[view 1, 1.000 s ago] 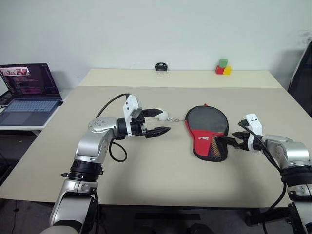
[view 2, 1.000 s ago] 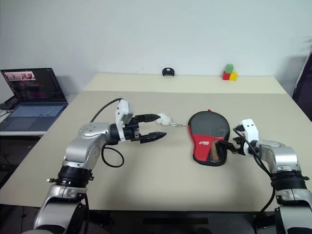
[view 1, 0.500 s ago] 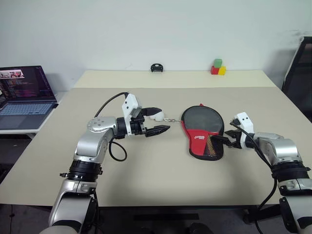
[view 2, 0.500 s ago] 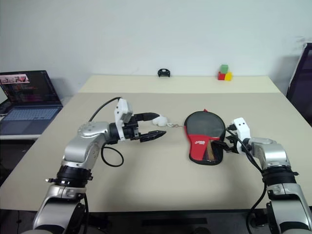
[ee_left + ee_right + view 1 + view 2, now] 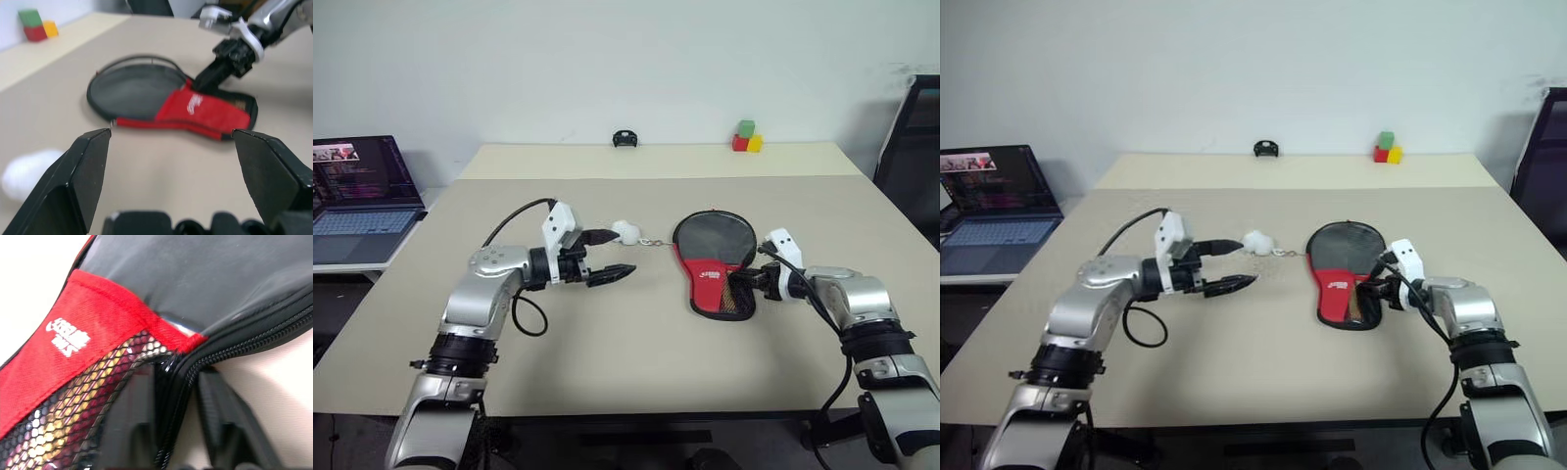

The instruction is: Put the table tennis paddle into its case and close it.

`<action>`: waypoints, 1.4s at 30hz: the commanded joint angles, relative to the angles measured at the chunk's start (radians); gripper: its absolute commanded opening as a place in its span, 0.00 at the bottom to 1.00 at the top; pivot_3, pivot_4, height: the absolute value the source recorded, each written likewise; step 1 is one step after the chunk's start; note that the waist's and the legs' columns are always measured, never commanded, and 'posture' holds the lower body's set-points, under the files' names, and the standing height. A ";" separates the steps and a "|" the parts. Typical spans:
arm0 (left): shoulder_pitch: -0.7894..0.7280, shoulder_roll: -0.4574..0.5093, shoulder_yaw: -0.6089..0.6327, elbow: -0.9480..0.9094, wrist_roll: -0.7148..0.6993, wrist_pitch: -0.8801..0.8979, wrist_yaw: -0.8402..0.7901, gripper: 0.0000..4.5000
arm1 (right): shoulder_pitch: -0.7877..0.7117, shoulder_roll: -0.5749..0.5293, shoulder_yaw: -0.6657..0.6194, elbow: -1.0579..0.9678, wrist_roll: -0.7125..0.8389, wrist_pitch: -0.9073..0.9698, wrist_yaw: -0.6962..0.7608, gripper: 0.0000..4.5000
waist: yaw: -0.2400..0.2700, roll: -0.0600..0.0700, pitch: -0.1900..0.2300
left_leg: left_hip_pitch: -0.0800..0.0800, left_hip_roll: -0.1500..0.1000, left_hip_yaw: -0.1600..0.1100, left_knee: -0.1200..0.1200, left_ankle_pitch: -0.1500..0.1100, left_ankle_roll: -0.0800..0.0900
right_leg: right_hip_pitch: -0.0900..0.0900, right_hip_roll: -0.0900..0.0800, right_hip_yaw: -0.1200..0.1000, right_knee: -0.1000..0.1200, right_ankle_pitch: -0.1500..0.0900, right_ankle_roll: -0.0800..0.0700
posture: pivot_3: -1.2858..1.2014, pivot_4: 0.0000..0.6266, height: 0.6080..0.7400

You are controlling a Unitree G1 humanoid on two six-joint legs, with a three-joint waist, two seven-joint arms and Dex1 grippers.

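Fingers of the right gripper [image 5: 183, 431] are pinching the zippered edge of the flat black fabric case with red mesh-pocketed lower part [image 5: 716, 262], lying on the beige table [image 5: 636, 352]. Left gripper [image 5: 609, 257] is hovering spread wide, holding nothing, near the white pom-pom [image 5: 626, 232]. Striped paddle handle [image 5: 73, 431] is showing through the mesh, so insertion looks done; zipping appears to be remaining.

Head stereo pair is looking forward and down across the table [image 5: 636, 343]. Left wrist camera is viewing the case [image 5: 161, 100] from nearby; right wrist camera is pressing close against its zipper edge.
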 commanded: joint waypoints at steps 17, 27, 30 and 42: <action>0.273 0.231 0.067 -0.252 -0.185 0.135 -0.194 0.96 | 0.113 0.136 0.090 -0.448 0.113 0.273 0.006 0.00 | 0.000 0.000 0.000 | -0.002 0.005 0.002 -0.012 0.000 -0.001 | -0.007 0.004 0.002 -0.002 -0.002 -0.004 | 0.52 0.24 1.00; 0.398 0.279 0.079 -0.378 -0.242 0.174 -0.207 0.96 | 0.276 0.208 0.000 -0.718 0.217 0.531 -0.144 0.00 | 0.016 0.000 0.000 | -0.005 0.005 0.001 -0.014 -0.001 -0.002 | -0.009 0.003 0.001 -0.007 -0.003 -0.005 | 0.52 0.24 1.00; 0.414 0.283 0.079 -0.407 -0.259 0.187 -0.205 0.96 | 0.335 0.265 -0.071 -0.801 0.235 0.627 -0.224 0.00 | 0.021 0.000 0.000 | -0.005 0.005 0.001 -0.015 -0.001 -0.002 | -0.009 0.003 0.001 -0.008 -0.003 -0.005 | 0.52 0.24 1.00; 0.419 0.316 0.050 -0.424 -0.259 0.168 -0.257 0.96 | 0.480 0.341 -0.191 -1.012 0.299 0.813 -0.330 0.00 | 0.031 0.001 0.000 | -0.004 0.005 0.001 -0.015 -0.001 -0.003 | -0.008 0.004 0.000 -0.009 -0.003 -0.005 | 0.52 0.24 1.00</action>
